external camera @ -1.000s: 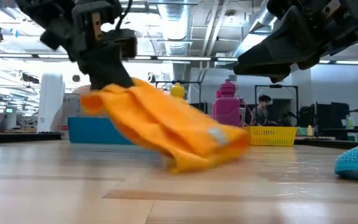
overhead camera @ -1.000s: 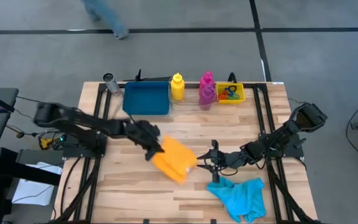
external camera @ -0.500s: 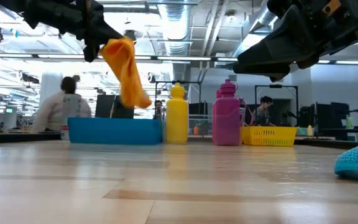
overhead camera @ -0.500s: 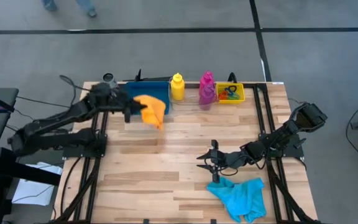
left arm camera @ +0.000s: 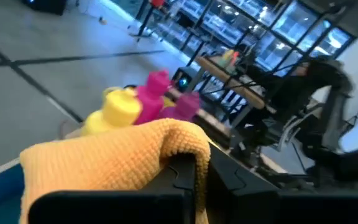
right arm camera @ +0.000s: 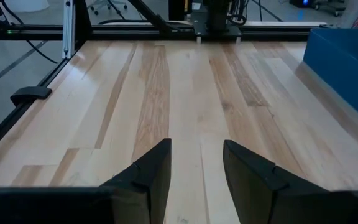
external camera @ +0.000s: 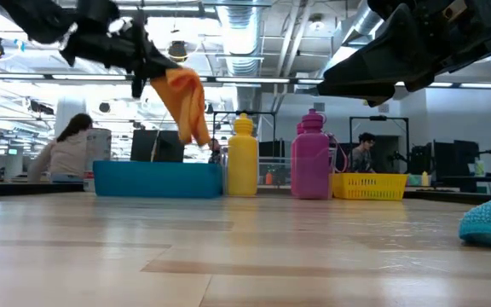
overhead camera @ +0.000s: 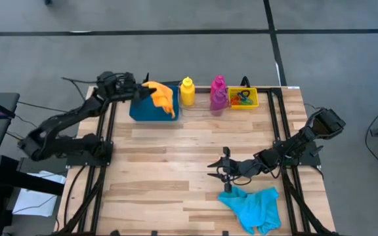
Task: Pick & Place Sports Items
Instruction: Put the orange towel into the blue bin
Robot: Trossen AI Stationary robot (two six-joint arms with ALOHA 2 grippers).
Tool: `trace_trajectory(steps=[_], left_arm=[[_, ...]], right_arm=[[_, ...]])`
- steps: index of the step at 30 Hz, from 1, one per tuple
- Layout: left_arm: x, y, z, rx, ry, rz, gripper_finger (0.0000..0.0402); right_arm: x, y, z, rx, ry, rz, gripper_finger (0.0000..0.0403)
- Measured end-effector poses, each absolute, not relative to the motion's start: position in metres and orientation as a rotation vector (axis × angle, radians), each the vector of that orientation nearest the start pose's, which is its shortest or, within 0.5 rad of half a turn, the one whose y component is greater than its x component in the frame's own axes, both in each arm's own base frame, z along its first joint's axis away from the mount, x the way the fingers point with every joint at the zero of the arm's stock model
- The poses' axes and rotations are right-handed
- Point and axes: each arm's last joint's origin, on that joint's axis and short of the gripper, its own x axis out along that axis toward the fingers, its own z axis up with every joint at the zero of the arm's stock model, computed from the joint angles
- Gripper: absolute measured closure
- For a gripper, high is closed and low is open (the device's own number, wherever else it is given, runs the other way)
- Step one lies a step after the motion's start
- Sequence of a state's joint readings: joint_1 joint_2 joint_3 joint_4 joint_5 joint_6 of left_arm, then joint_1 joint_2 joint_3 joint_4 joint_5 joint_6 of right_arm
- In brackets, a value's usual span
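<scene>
My left gripper point(overhead camera: 138, 92) is shut on the orange cloth point(overhead camera: 162, 98), which hangs above the blue tray point(overhead camera: 143, 110) at the table's far left. In the low view the orange cloth point(external camera: 186, 101) dangles clear of the tray's rim point(external camera: 156, 177). The yellow bottle point(overhead camera: 187, 92) and the magenta bottle point(overhead camera: 218, 94) stand upright right of the tray. The cyan cloth point(overhead camera: 253, 206) lies bunched on the table near the front right. Just beyond it my right gripper point(overhead camera: 216, 169) hovers open over bare wood, nothing between its fingers point(right arm camera: 151, 171). My left gripper pinches a thin edge of the orange cloth point(left arm camera: 179, 146) between its two fingers. The fingers point(left arm camera: 194, 177) reach in about level from the table's left side. The cloth drapes over them and hangs slack below, clear of the tray.
A small yellow bin point(overhead camera: 243, 98) holding coloured rings stands right of the bottles at the far edge. Black frame rails run along both sides of the table. People sit in the room behind point(external camera: 71, 149). Bare wood fills the table's middle.
My left gripper has swung from the table's middle toward the far left edge and risen, tipping up to nearly level. It has carried the orange cloth, which earlier dragged on the wood, lifted clear and now over the blue tray.
</scene>
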State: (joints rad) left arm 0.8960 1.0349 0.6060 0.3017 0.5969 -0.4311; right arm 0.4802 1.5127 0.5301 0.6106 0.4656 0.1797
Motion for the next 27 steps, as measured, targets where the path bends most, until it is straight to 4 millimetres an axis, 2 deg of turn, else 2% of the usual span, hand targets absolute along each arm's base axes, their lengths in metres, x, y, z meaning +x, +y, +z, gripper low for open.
trace_trajectory(steps=[7, 14, 22, 27], left_arm=[[0.168, 0.193, 0.23, -0.61, 0.142, 0.359, 0.04], [0.166, 0.214, 0.191, -0.711, 0.261, 0.429, 0.0399], [0.149, 0.218, 0.171, -0.729, 0.419, 0.525, 0.0396], [0.138, 0.215, 0.166, -0.626, 0.588, 0.737, 0.0395]], right_arm=[[0.252, 0.117, 0.162, 0.003, 0.331, -0.014, 0.0265], [0.252, 0.117, 0.162, 0.002, 0.332, -0.014, 0.0265], [0.252, 0.118, 0.162, 0.018, 0.335, 0.002, 0.0265], [0.252, 0.118, 0.162, 0.058, 0.336, -0.004, 0.0265]])
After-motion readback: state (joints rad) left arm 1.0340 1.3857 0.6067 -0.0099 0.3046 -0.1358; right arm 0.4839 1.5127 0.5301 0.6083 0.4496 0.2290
